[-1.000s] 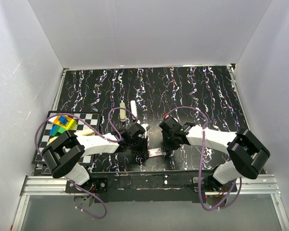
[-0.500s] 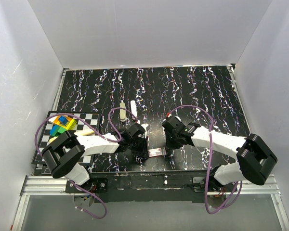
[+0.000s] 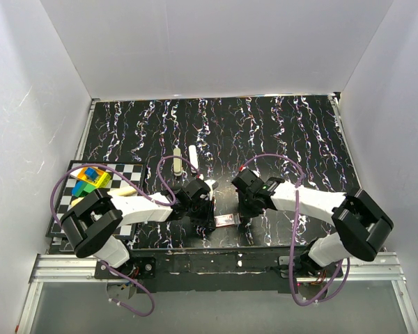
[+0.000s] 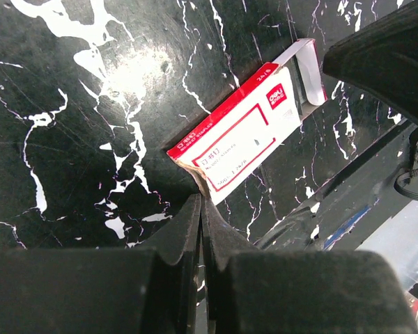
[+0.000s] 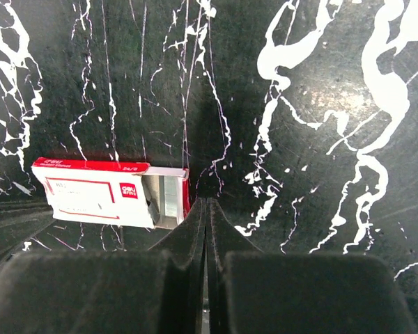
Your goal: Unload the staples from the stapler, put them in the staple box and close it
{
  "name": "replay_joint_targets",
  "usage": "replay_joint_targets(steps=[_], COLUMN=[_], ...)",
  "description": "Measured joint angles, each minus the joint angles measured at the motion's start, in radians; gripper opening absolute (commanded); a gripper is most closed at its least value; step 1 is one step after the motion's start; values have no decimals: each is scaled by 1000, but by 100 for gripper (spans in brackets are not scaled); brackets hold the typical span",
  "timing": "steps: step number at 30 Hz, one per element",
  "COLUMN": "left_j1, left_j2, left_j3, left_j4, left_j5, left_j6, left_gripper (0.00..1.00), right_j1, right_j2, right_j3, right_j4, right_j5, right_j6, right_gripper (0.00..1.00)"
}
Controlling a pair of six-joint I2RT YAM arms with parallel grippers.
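The staple box, red and white, lies flat by the near edge of the black marbled mat, between the two grippers; its inner tray is slid partly out at the right end, a grey strip showing inside. The left gripper is pinched closed on the box's left end flap, its tips at the box's left end corner; the right gripper is closed but empty, its tips just beside the open right end. Farther off and to the left lie a beige bar and a white bar, side by side; what either is I cannot tell. A checkerboard with coloured blocks sits at the mat's left edge.
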Motion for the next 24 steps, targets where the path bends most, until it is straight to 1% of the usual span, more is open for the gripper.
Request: replay_joint_targets(steps=[24], left_j1=[-4], left_j2=[13], left_j3=[0], left_j4=[22], left_j5=[14], left_j6=[7], left_gripper=[0], right_j1=[0], right_j2=[51], right_j3=[-1], right_j4=[88], right_j5=[-65], right_j6=[0], right_gripper=[1])
